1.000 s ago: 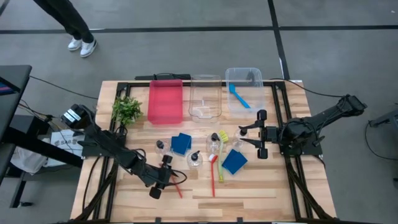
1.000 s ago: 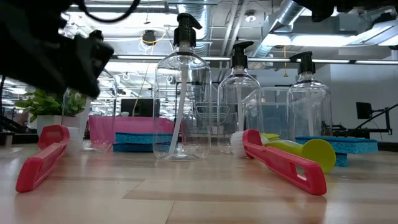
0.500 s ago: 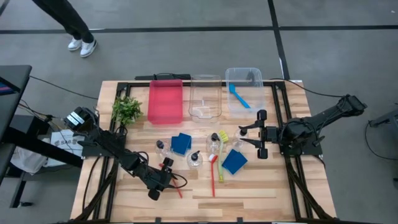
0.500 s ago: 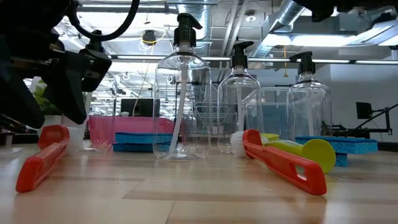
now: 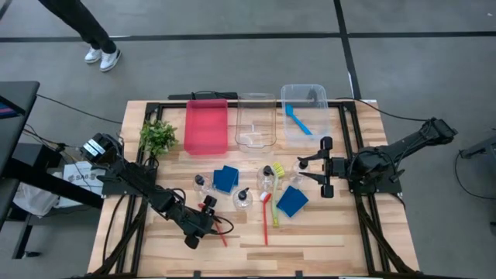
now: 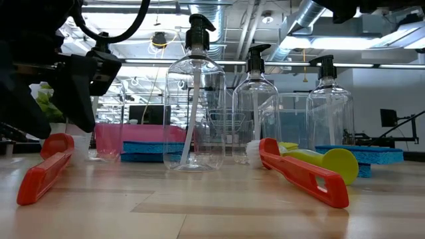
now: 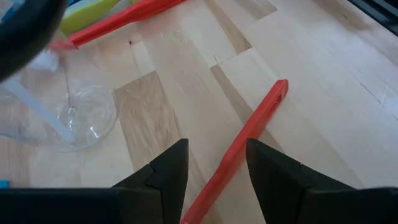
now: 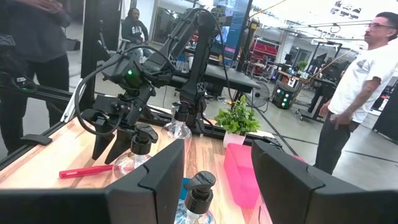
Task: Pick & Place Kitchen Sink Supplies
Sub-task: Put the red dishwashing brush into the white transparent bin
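Observation:
My left gripper (image 5: 203,220) hangs open low over the table's near left part. In the left wrist view its two fingers (image 7: 168,169) stand on either side of a red brush's handle (image 7: 244,142) that lies flat on the wood; I see no touch. Several clear pump bottles (image 5: 242,199) stand mid-table. Among them lie four blue sponges (image 5: 225,178) (image 5: 291,201) in two stacks, a second red brush (image 5: 266,217) and a yellow-green brush (image 5: 275,195). A blue utensil (image 5: 297,118) lies in the right clear bin. My right gripper (image 5: 325,167) waits open at the table's right.
A red tray (image 5: 206,126) and two clear bins (image 5: 256,120) (image 5: 304,97) line the far edge, with a small green plant (image 5: 157,136) at far left. Bare wood lies along the near edge. People stand beyond the table (image 8: 357,93).
My left gripper has come down toward the red brush on the near left of the table and now stands astride its handle. It stayed open. The right arm kept still.

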